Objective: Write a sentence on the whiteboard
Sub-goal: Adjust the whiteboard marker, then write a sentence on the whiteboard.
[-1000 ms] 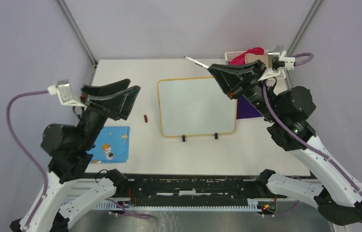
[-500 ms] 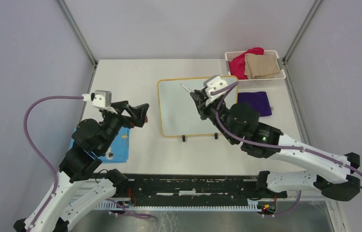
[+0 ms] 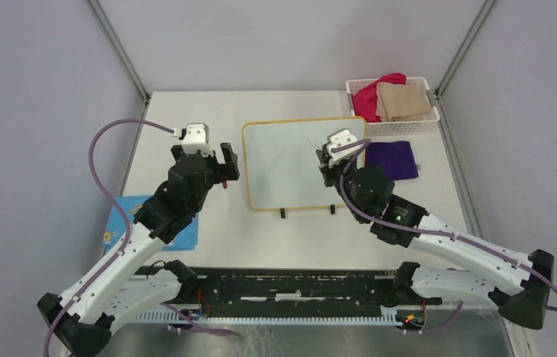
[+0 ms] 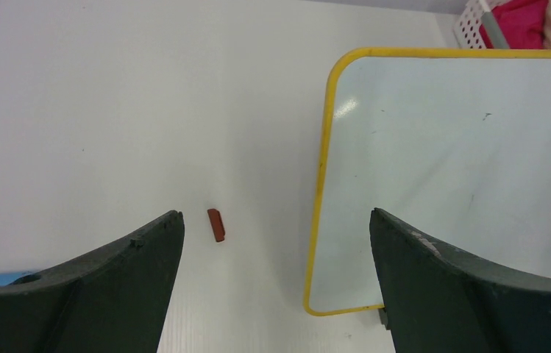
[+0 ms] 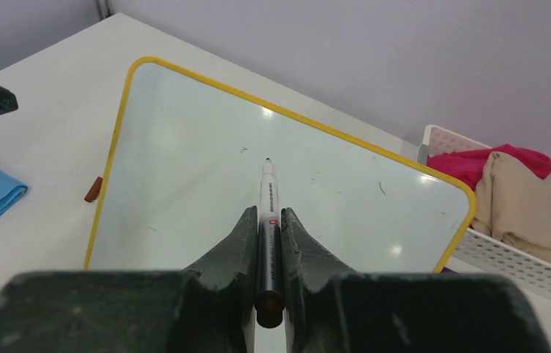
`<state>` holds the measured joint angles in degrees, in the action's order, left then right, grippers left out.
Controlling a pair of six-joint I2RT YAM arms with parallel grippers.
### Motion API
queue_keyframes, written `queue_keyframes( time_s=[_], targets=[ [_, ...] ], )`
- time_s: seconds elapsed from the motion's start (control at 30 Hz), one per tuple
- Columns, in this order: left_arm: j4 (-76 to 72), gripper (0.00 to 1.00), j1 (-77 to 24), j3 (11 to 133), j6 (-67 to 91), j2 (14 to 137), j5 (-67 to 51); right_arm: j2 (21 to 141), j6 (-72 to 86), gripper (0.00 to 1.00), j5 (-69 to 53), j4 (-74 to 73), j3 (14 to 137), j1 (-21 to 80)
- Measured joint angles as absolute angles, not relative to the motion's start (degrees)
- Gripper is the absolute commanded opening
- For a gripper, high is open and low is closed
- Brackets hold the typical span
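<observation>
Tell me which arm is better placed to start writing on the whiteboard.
Right: the right claw is shut on the marker, tip over the whiteboard; the left claw is open and empty.

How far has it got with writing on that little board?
Barely started. Done: the right fingers are shut on the marker, its tip bare. In hand: the tip points at the whiteboard, near its middle; contact is unclear. Left: the whole sentence, since the board shows only tiny specks. The left fingers hang open above a small red piece, perhaps the cap.
</observation>
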<state>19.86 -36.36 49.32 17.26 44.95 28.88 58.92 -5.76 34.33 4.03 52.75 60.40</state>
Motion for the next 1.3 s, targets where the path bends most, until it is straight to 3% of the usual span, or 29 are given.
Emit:
queue_keyframes(
  time_s=[0.13,0.33,0.53,0.67,0.93,1.3],
  targets=[
    [19.75,1.0,-32.97,51.44,17.39,50.46,27.16,55.2,-3.81,0.0,31.88,5.39,49.71,57.25],
    [15.51,1.0,-17.76,51.72,22.31,53.1,9.93,53.65,-3.29,0.0,31.94,6.46,47.18,58.61],
    [1.8,1.0,-13.43,48.49,25.54,58.61,-11.79,54.43,-6.04,0.0,35.88,7.38,45.3,65.41],
    [-2.63,1.0,-12.16,47.94,25.74,63.96,-19.62,54.41,-7.86,0.0,35.99,8.8,44.75,66.17],
    [-3.42,1.0,-11.27,47.53,25.71,64.71,-19.11,52.38,-10.33,0.0,34.52,10.9,41.85,66.17],
    [1.61,1.0,-11.88,50.33,27.77,61.76,-4.56,49.19,-10.55,0.0,34.68,14.61,40.18,66.17]
  ],
)
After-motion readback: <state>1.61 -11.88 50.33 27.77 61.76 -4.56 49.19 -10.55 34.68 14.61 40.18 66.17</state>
